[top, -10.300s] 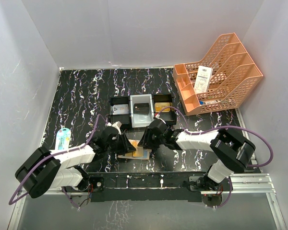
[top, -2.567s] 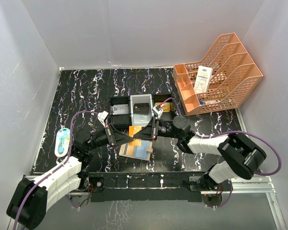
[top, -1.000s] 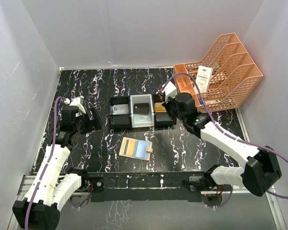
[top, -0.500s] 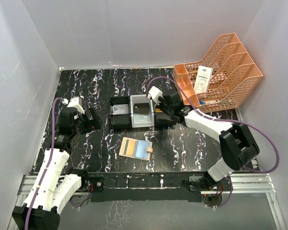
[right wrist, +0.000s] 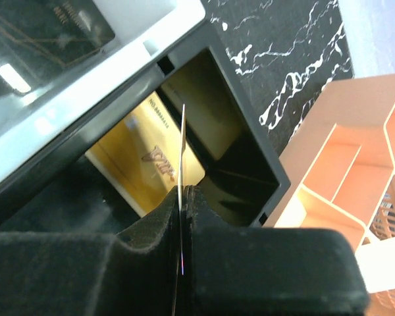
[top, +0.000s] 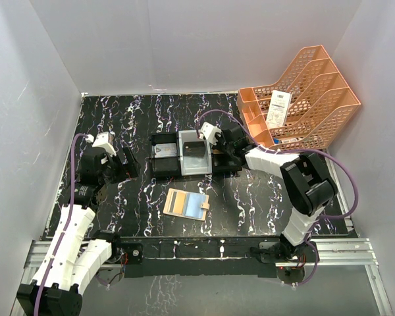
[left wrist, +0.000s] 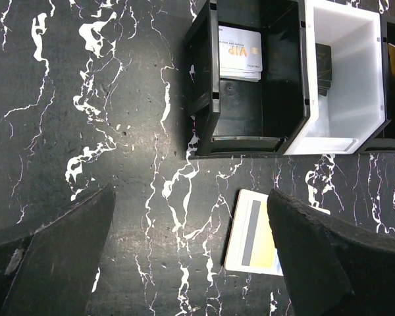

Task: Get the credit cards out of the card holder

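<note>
- right gripper (right wrist: pixel 182 195) is clamped tight on a thin card (right wrist: pixel 183 141). The right wrist cam sees it edge-on, upright btwn the pads; colour can't be read.
- That gripper hangs over the right-hand black compt of the three-compartment tray (left wrist: pixel 207 112).
- A gold card (right wrist: pixel 145 164) lies flat on that compt's floor, under the held one.
- Middle compt is pale grey-white, w/ a black card (top: pixel 193 147) lying in it.
- Left compt is black and holds a silvery card marked VIP (left wrist: pixel 240 51), pushed up to its far end.
- left gripper (top: pixel 126 162) is spread wide, nothing btwn its fingers (left wrist: pixel 52 263).
- It hovers over the black marble-pattern table (top: pixel 118 118), left of the tray and apart from it.
- card holder (top: pixel 186 204) lies open and flat on the table, on the near side of the tray, roughly centre, well apart from both grippers.
- Its tan half is on the left w/ a grey stripe, its pale bluish half on the right, and a small brown tab sits at the right edge.
- Left wrist cam catches only one end of the holder, partly hidden behind that gripper's right finger.
- Orange file rack (top: pixel 303 92) stands at the far right corner, w/ a white receipt (top: pixel 278 107) standing in one slot.
</note>
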`<action>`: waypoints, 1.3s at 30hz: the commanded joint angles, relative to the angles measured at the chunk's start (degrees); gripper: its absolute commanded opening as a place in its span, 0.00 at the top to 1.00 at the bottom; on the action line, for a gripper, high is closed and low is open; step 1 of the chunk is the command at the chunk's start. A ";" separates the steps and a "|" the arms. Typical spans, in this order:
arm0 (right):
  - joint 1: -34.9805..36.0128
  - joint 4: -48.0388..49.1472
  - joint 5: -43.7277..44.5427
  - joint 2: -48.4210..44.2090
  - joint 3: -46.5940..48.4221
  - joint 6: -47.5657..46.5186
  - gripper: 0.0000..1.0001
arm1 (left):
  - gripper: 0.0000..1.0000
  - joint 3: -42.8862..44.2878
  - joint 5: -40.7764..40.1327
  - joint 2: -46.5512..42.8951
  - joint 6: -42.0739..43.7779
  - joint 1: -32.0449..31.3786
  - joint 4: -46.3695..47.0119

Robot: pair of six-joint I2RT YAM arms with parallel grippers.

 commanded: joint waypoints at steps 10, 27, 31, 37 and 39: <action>-0.73 13.52 -1.50 6.05 3.47 -4.55 1.00 | 0.01 -0.62 1.67 0.24 1.20 0.17 1.34; -0.73 12.33 -2.44 6.47 1.82 -3.60 0.70 | 0.01 -0.57 3.42 1.34 1.56 0.19 1.69; -0.83 10.78 -3.73 5.70 1.80 -3.61 0.64 | 0.01 -0.64 3.68 1.42 1.65 0.17 1.83; -0.90 8.09 -4.51 4.69 1.75 -3.61 0.59 | 0.01 -0.69 4.34 1.67 1.81 0.17 1.91; -1.03 7.12 -4.30 4.64 1.73 -3.70 0.58 | 0.01 -0.71 4.52 1.71 1.83 0.21 1.93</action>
